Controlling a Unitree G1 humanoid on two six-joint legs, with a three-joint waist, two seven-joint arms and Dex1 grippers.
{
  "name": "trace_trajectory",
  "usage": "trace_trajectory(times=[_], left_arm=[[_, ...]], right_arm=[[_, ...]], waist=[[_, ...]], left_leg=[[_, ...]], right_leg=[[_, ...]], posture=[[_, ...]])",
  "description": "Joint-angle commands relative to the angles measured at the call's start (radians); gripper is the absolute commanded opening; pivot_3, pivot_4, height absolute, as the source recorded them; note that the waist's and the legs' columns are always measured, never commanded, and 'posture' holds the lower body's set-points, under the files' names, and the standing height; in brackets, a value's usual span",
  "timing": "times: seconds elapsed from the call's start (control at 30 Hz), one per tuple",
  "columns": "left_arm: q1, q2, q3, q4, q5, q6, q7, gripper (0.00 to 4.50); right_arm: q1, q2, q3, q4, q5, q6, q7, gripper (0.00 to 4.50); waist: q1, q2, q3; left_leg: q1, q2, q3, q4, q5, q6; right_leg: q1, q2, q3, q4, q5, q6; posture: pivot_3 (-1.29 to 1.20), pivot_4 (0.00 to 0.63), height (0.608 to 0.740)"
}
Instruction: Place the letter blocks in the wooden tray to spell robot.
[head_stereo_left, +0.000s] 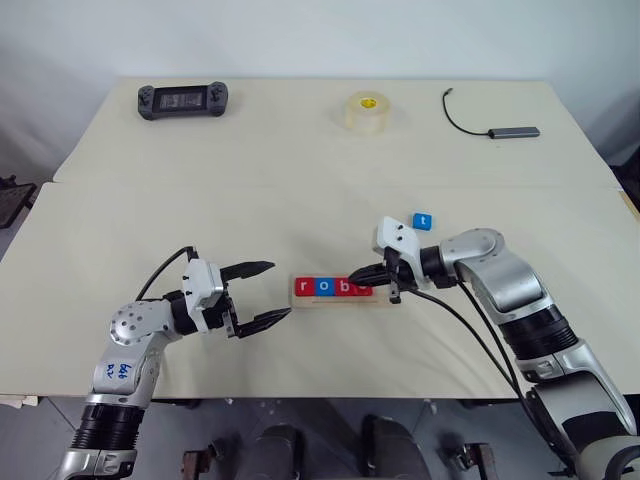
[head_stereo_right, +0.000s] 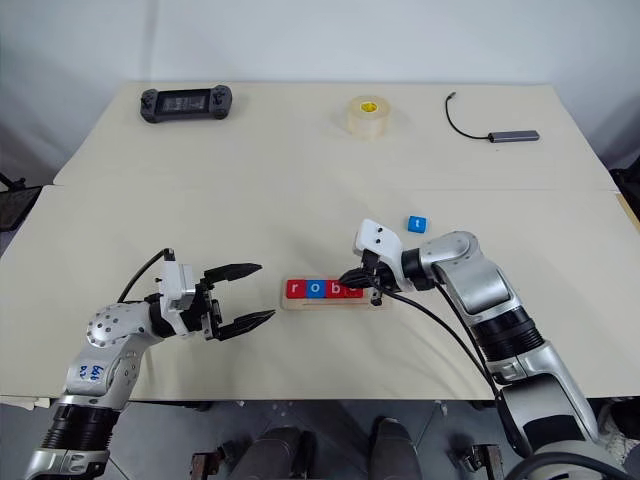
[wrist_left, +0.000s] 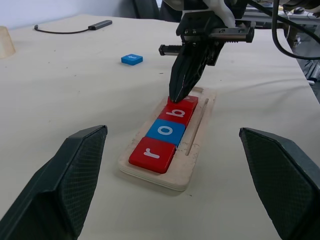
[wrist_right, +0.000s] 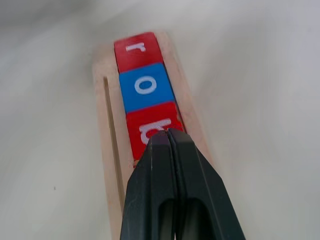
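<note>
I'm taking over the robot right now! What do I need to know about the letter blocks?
Left gripper: fingers open, holding nothing, beside the r end of the wooden tray.
Right gripper: fingers shut, tips down on the tray just past the b block.
Done: r block, o block and b block sit in the tray in order.
Unclear: the fingertips hide the next spot, so I cannot tell whether the second o is there.
Left: the blue t block lies on the table beyond the right gripper; it goes last.
</note>
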Motion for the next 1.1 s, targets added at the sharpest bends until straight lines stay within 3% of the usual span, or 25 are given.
trace_trajectory(times=[0.03, 0.3, 0.47, 0.57, 0.67, 0.83, 1.03, 1.1], left_arm=[[-0.010, 0.005, 0.008, -0.035, -0.010, -0.002, 0.000, 4.50], [-0.016, 0.004, 0.006, -0.034, -0.012, 0.002, -0.003, 4.50], [-0.001, 0.009, 0.013, -0.035, -0.010, -0.003, -0.003, 4.50], [0.014, 0.015, 0.022, -0.031, -0.012, -0.009, -0.008, 4.50], [0.026, 0.022, 0.030, -0.020, -0.016, -0.014, -0.018, 4.50], [0.032, 0.017, 0.046, -0.004, -0.035, -0.004, -0.028, 4.50], [-0.016, 0.008, 0.049, 0.044, -0.032, 0.005, -0.028, 4.50], [-0.028, 0.007, 0.047, 0.055, -0.029, 0.007, -0.031, 4.50]], right_arm=[[0.008, -0.015, -0.020, -0.029, 0.012, -0.010, 0.008, 0.02], [0.034, -0.036, -0.062, -0.073, 0.048, 0.001, 0.012, 0.02], [0.170, -0.091, -0.204, -0.169, 0.140, -0.053, 0.026, 0.02], [0.306, -0.100, -0.355, -0.221, 0.222, -0.085, -0.002, 0.02], [0.433, -0.103, -0.490, -0.247, 0.234, -0.151, -0.068, 0.60], [0.657, -0.071, -0.706, -0.206, 0.206, -0.359, -0.181, 2.33], [0.852, -0.009, -0.777, -0.159, 0.166, -0.558, -0.270, 4.36], [0.864, 0.006, -0.782, -0.152, 0.172, -0.586, -0.297, 4.47]], waist=[[0.000, 0.000, 0.000], [0.000, 0.000, 0.000], [0.008, 0.000, 0.000], [0.010, 0.000, 0.000], [0.011, 0.000, 0.000], [0.024, 0.000, 0.000], [0.026, 0.000, 0.000], [0.023, 0.000, 0.000]], left_leg=[[0.000, 0.000, 0.000, 0.000, 0.000, 0.000], [0.000, 0.000, 0.000, 0.000, 0.000, 0.000], [0.000, 0.000, -0.001, 0.000, 0.000, 0.000], [0.000, 0.000, -0.001, 0.000, 0.000, 0.000], [0.000, 0.000, 0.000, -0.001, 0.000, 0.000], [0.002, 0.000, 0.002, 0.000, 0.000, 0.000], [0.003, 0.000, 0.003, 0.000, 0.000, 0.001], [0.003, 0.000, 0.004, 0.000, 0.000, 0.001]], right_leg=[[0.000, 0.000, 0.000, 0.000, 0.000, 0.000], [0.000, 0.000, 0.000, 0.000, 0.000, 0.000], [0.000, 0.000, 0.000, 0.000, 0.000, 0.000], [0.001, 0.000, 0.000, -0.001, 0.000, 0.000], [0.001, 0.000, 0.000, -0.001, 0.000, 0.000], [0.002, 0.000, 0.001, -0.001, 0.000, 0.000], [0.002, 0.000, 0.002, 0.000, 0.000, 0.000], [0.002, 0.000, 0.003, 0.000, 0.000, 0.000]], posture=[[0.00, 0.150, 0.740], [0.00, 0.150, 0.740], [0.00, 0.150, 0.740], [0.00, 0.150, 0.740], [0.00, 0.150, 0.740], [0.00, 0.150, 0.740], [0.00, 0.150, 0.740], [0.00, 0.150, 0.740]])
